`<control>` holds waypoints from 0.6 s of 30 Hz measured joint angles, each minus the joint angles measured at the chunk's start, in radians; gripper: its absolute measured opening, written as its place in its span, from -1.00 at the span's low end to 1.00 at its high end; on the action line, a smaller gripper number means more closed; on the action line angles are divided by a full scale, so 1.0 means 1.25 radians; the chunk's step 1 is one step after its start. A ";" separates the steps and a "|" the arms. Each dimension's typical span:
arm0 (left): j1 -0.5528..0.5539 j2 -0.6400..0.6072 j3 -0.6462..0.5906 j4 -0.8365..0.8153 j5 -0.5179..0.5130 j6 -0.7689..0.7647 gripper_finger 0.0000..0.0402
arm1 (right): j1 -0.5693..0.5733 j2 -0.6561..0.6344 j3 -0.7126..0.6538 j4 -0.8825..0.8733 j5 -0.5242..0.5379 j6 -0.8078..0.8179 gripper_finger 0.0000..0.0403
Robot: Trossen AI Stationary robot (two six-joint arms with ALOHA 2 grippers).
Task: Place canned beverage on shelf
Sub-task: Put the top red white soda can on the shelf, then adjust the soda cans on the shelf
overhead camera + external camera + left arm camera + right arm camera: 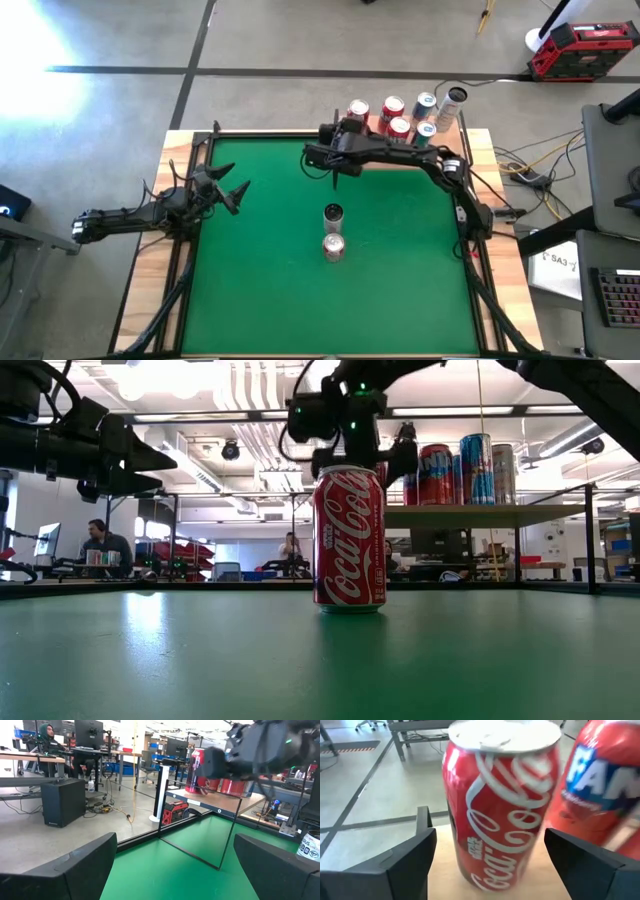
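Right claw (487,865) open around the red cola can (502,795), not gripping; can stands upright on the shelf (478,150) by other cans, likely just released. Left claw (175,865) open, empty, waiting at table (270,250) left edge. Two cans remain mid-table.

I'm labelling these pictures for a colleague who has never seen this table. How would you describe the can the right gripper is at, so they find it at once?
Start at the shelf, the tan wooden board along the table's far right edge, where several cans stand in a cluster. The right gripper, fingers open, sits at the cluster's left end around a Coca-Cola can. That can is red with white script and stands upright beside a red Fanta can.
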 joint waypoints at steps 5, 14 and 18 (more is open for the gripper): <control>0.000 0.000 0.000 0.000 0.000 0.000 0.92 | 0.027 -0.004 0.045 -0.142 -0.005 0.090 0.80; 0.000 0.000 0.000 0.000 0.000 0.000 0.92 | 0.071 -0.007 0.057 -0.258 -0.086 0.180 0.81; 0.000 0.000 0.000 0.000 0.000 0.000 0.92 | 0.109 -0.022 0.057 -0.257 -0.102 0.167 0.81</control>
